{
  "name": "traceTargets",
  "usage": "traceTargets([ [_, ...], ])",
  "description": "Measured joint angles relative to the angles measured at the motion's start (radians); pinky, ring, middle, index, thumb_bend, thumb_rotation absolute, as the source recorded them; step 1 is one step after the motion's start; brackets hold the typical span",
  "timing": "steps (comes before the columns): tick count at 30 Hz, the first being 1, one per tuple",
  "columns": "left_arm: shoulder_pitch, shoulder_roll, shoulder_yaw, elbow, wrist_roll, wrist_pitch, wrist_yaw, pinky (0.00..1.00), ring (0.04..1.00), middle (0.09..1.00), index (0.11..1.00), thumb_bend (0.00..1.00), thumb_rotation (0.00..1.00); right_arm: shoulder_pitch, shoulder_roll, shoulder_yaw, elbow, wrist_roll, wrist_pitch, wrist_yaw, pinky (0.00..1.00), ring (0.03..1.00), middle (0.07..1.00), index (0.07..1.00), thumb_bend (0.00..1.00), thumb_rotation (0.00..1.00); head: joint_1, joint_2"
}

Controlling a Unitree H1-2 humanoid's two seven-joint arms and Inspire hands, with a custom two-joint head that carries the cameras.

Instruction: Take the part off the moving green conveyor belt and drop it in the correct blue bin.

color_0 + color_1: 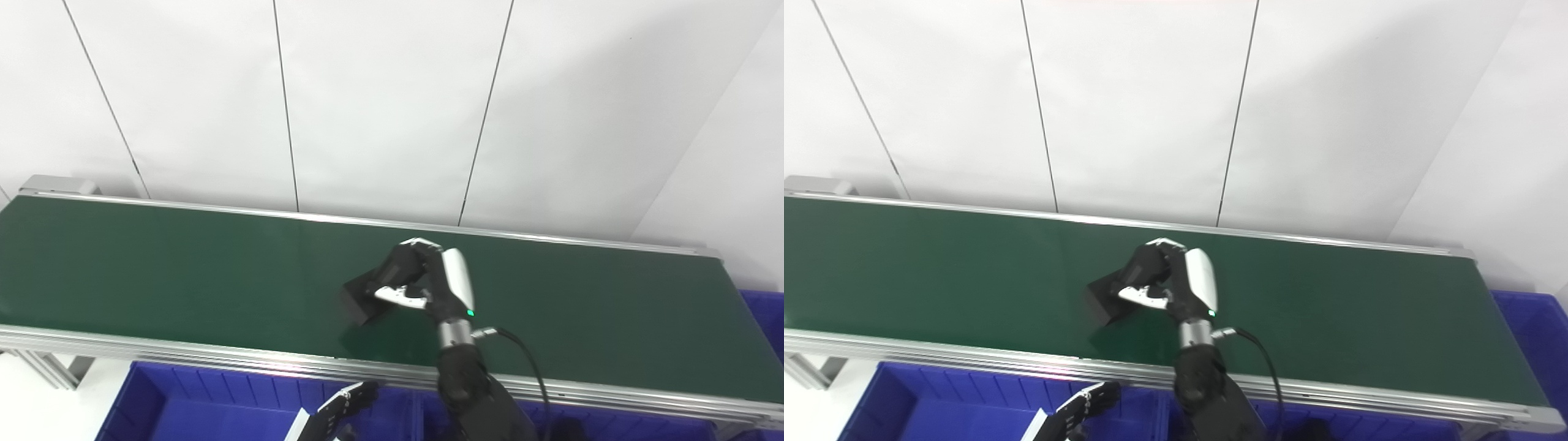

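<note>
Part (361,300): dark boxy block, sitting on the green conveyor belt (184,275) about mid-length, slightly toward the near edge, tilted relative to the belt run. Far left, belt end housing (58,184) visible at the back corner, white panelled wall (380,104) behind. Below the near rail, blue bin (184,404) at lower left with ribbed inner wall. Left hand (343,404) low over that bin, just under the belt rail, only partly in frame; fingers look loosely curled, holding nothing visible, can't tell if open or closed. Right hand (422,282) out over the belt, fingers (401,260) curled down over the part's top right side, thumb (401,298) against its near face, so closed around the part. Whether the part is lifted off the belt is not clear. Cable (520,349) loops off the right wrist. Second blue bin (765,312) at far right past the belt end.
</note>
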Motion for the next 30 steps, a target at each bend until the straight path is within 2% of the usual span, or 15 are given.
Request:
traceTargets([
  [1,0.0,0.0,-0.001,0.0,0.002,0.0,0.0,0.85,0.828,0.818,0.825,0.77,1.0,0.027,-0.008,-0.007,-0.062,0.003,0.014,0.013,0.41,0.432,0.546,0.482,0.51,0.0,-0.003,0.017],
  [2,-0.001,0.0,-0.001,-0.001,0.002,0.0,0.0,0.85,0.828,0.818,0.825,0.77,1.0,0.058,-0.016,-0.017,-0.139,0.006,0.029,0.027,0.41,0.431,0.546,0.483,0.51,0.0,-0.003,0.017],
  [3,-0.001,0.0,-0.001,-0.001,0.002,0.0,0.0,0.84,0.828,0.817,0.825,0.76,1.0,0.096,-0.027,-0.025,-0.219,0.007,0.039,0.041,0.37,0.442,0.538,0.475,0.51,0.0,-0.003,0.032],
  [5,0.0,0.0,0.001,-0.001,0.002,0.0,0.0,0.83,0.825,0.816,0.824,0.76,1.0,0.176,-0.043,-0.046,-0.382,0.016,0.079,0.073,0.35,0.434,0.542,0.473,0.51,0.0,-0.003,0.035],
  [9,-0.005,0.001,0.014,0.003,-0.003,0.0,-0.015,0.81,0.81,0.803,0.812,0.77,1.0,0.298,-0.083,-0.079,-0.576,0.018,0.143,0.14,0.3,0.45,0.53,0.466,0.51,0.0,-0.005,0.083],
  [11,-0.014,-0.001,0.022,0.015,-0.003,-0.001,-0.019,0.8,0.804,0.797,0.807,0.77,1.0,0.347,-0.103,-0.093,-0.63,0.018,0.164,0.166,0.27,0.449,0.526,0.466,0.51,0.0,-0.005,0.085],
  [12,-0.02,-0.003,0.028,0.029,-0.003,-0.001,-0.019,0.8,0.802,0.796,0.805,0.77,1.0,0.368,-0.113,-0.097,-0.644,0.016,0.17,0.178,0.28,0.451,0.524,0.467,0.51,0.0,0.0,0.095],
  [13,-0.026,-0.004,0.032,0.036,-0.003,-0.001,-0.02,0.79,0.8,0.795,0.8,0.78,1.0,0.382,-0.121,-0.1,-0.648,0.014,0.17,0.183,0.38,0.449,0.529,0.47,0.51,0.0,0.0,0.095],
  [15,-0.041,-0.007,0.042,0.053,-0.003,-0.002,-0.02,0.78,0.794,0.792,0.794,0.8,1.0,0.408,-0.134,-0.104,-0.648,0.011,0.17,0.194,0.46,0.471,0.523,0.46,0.51,0.0,0.009,0.106],
  [17,-0.06,-0.019,0.054,0.081,-0.003,-0.003,-0.02,0.77,0.79,0.792,0.793,0.81,1.0,0.435,-0.145,-0.105,-0.646,-0.007,0.17,0.198,0.49,0.481,0.52,0.455,0.51,0.0,0.011,0.106],
  [20,-0.082,-0.038,0.061,0.111,-0.003,-0.003,-0.02,0.77,0.784,0.79,0.793,0.83,1.0,0.464,-0.156,-0.107,-0.635,-0.031,0.17,0.198,0.48,0.48,0.522,0.456,0.51,0.0,0.011,0.118],
  [26,-0.098,-0.067,0.092,0.128,-0.03,-0.003,-0.05,0.8,0.81,0.797,0.797,0.8,0.99,0.496,-0.17,-0.114,-0.624,-0.048,0.171,0.208,0.49,0.481,0.519,0.456,0.51,0.0,0.0,0.141],
  [30,-0.09,-0.069,0.111,0.114,-0.034,-0.003,-0.076,0.83,0.824,0.799,0.8,0.8,1.0,0.535,-0.198,-0.116,-0.655,-0.066,0.203,0.254,0.46,0.458,0.529,0.47,0.51,0.0,0.0,0.157],
])
